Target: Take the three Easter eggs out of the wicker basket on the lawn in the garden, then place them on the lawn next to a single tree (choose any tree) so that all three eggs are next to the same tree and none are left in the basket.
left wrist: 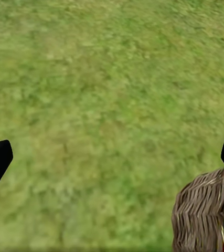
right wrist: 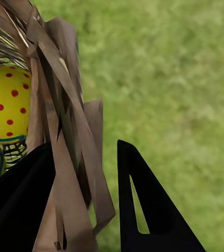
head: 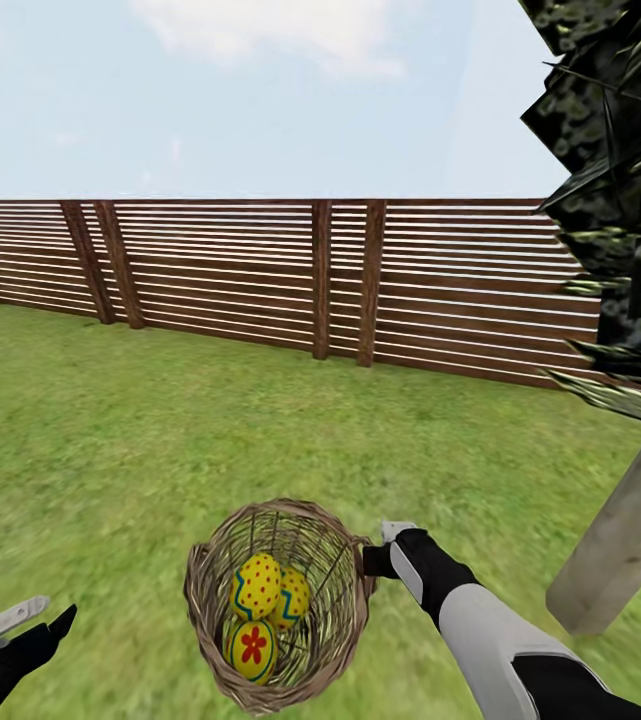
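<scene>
The wicker basket (head: pixel 200 600) hangs tilted above the lawn (head: pixel 110 450) in front of me. Inside lie the three Easter eggs: one with red dots (head: pixel 257 586), one with blue zigzags (head: pixel 294 598), one with a red flower (head: pixel 253 648). My right gripper (head: pixel 380 550) is shut on the basket's right rim; in the right wrist view its fingers (right wrist: pixel 143 210) straddle the woven wall (right wrist: pixel 64 105), with the dotted egg (right wrist: pixel 7 102) just behind. My left gripper (head: pixel 20 625) hangs open to the basket's left, over bare grass. The tree (head: pixel 620 550) stands to the right.
A brown slatted fence (head: pixel 260 270) closes the garden at the back. Dark foliage (head: pixel 610 150) overhangs the upper right. Open grass stretches between the basket and the trunk and across the whole left side. The left wrist view catches the basket's edge (left wrist: pixel 206 215).
</scene>
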Robot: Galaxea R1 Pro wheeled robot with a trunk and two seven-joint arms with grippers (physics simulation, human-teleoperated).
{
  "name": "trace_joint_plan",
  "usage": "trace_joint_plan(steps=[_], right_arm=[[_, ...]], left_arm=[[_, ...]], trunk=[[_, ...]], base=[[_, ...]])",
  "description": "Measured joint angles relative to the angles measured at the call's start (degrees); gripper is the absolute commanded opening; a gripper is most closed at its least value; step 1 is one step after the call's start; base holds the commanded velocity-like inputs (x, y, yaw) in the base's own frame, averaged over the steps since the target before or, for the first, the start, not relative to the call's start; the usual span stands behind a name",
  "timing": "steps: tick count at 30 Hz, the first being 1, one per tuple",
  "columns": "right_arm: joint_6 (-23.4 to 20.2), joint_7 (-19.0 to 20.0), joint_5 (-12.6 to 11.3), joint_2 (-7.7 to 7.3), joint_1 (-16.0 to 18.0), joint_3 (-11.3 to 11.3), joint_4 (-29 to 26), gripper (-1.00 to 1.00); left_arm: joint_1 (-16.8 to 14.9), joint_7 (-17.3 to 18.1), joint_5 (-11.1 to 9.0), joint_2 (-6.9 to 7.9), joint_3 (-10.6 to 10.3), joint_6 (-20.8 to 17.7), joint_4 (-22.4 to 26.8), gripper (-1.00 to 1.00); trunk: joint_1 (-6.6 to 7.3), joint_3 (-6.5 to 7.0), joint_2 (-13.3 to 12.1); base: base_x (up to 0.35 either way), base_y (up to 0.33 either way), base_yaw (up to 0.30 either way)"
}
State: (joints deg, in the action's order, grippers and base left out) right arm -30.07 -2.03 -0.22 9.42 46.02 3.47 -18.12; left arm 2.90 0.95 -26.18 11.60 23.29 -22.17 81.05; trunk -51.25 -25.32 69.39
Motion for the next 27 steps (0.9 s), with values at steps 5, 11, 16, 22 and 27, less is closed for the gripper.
trace_joint_plan(steps=[5, 11, 16, 22, 27], right_arm=[[0.0, 0.0, 0.1, 0.00, 0.0, 0.0, 0.2, -1.00], [0.0, 0.0, 0.2, 0.00, 0.0, 0.0, 0.2, -1.00], [0.0, 0.0, 0.2, 0.00, 0.0, 0.0, 0.2, -1.00], [0.0, 0.0, 0.2, 0.00, 0.0, 0.0, 0.2, -1.00], [0.0, 0.0, 0.2, 0.00, 0.0, 0.0, 0.2, -1.00]], left_arm=[[0.0, 0.0, 0.0, 0.00, -0.1, 0.0, 0.0, 1.00], [0.1, 0.0, 0.0, 0.00, -0.1, 0.0, 0.0, 1.00], [0.1, -0.1, 0.0, 0.00, 0.0, 0.0, 0.0, 1.00], [0.1, -0.1, 0.0, 0.00, -0.1, 0.0, 0.0, 1.00], [0.1, 0.0, 0.0, 0.00, -0.1, 0.0, 0.0, 1.00]], trunk=[[-1.10, -0.90, 2.0], [-2.42, -1.98, 4.4], [-3.51, -2.87, 6.4], [-4.83, -3.95, 8.8], [-5.93, -4.85, 10.8]], base=[[0.000, 0.000, 0.000], [0.000, 0.000, 0.000], [0.000, 0.000, 0.000], [0.000, 0.000, 0.000], [0.000, 0.000, 0.000]])
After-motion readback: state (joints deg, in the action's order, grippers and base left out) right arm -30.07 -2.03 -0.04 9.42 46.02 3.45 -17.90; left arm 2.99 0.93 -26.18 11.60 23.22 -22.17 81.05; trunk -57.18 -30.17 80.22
